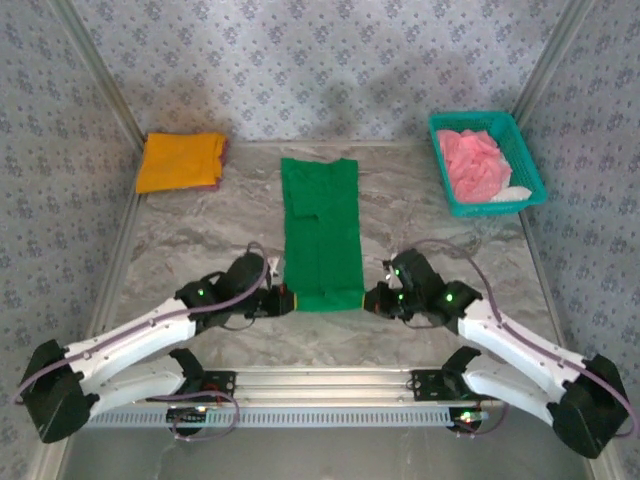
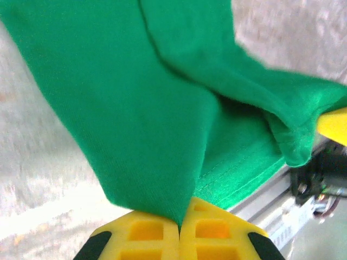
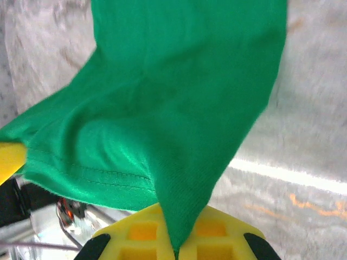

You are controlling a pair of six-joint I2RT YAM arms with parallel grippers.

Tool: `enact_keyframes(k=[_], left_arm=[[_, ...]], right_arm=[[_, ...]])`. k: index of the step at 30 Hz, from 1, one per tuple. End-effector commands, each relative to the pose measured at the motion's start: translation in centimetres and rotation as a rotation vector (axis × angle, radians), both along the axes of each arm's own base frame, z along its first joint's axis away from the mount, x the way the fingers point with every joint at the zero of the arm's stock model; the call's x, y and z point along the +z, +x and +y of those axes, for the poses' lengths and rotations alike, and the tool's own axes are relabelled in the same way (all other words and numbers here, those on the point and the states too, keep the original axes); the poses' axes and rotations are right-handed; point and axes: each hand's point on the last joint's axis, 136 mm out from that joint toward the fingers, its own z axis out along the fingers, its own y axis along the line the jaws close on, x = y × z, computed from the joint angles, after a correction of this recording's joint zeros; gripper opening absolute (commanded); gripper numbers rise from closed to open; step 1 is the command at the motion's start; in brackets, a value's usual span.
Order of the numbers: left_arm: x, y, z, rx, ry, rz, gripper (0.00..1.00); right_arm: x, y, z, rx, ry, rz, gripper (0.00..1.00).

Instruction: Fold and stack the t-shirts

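Observation:
A green t-shirt (image 1: pixel 320 235) lies folded into a long strip down the middle of the table. My left gripper (image 1: pixel 290 301) is shut on its near left corner, my right gripper (image 1: pixel 365 299) on its near right corner. In the left wrist view the green t-shirt (image 2: pixel 135 108) runs pinched into the closed yellow jaws of my left gripper (image 2: pixel 179 223). The right wrist view shows the green t-shirt (image 3: pixel 173 97) clamped the same way in my right gripper (image 3: pixel 176 250). An orange-yellow t-shirt (image 1: pixel 181 161) lies folded at the far left. A pink t-shirt (image 1: pixel 474 164) is crumpled in the basket.
A teal mesh basket (image 1: pixel 529 160) stands at the far right of the marble-patterned table (image 1: pixel 200 250). Patterned walls close in the back and both sides. An aluminium rail (image 1: pixel 330 380) with the arm bases runs along the near edge.

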Motion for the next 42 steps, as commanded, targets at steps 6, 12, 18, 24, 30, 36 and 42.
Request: enact_keyframes(k=[6, 12, 18, 24, 30, 36, 42], left_arm=[[4.4, 8.3, 1.1, -0.031, 0.003, -0.116, 0.00], [2.6, 13.6, 0.7, -0.039, 0.017, -0.115, 0.00], [1.7, 17.4, 0.4, -0.064, 0.052, -0.118, 0.00], [1.3, 21.4, 0.9, -0.064, 0.105, -0.145, 0.00], [0.1, 24.6, 0.2, -0.089, 0.119, -0.132, 0.00], [-0.7, 27.4, 1.0, -0.056, 0.208, -0.146, 0.42], [4.1, 30.5, 3.2, 0.067, 0.292, -0.247, 0.59]], right_arm=[[3.8, 8.8, -0.2, 0.056, -0.069, -0.105, 0.00], [3.2, 15.2, 1.2, 0.103, -0.098, -0.137, 0.00], [2.6, 20.0, 2.5, 0.112, -0.108, -0.142, 0.00], [2.0, 23.1, 2.2, 0.085, -0.128, -0.154, 0.00], [1.5, 25.3, 2.3, 0.079, -0.140, -0.153, 0.00], [0.7, 27.9, 2.4, 0.059, -0.151, -0.148, 0.18], [5.2, 31.2, 0.9, 0.022, -0.196, -0.236, 0.48]])
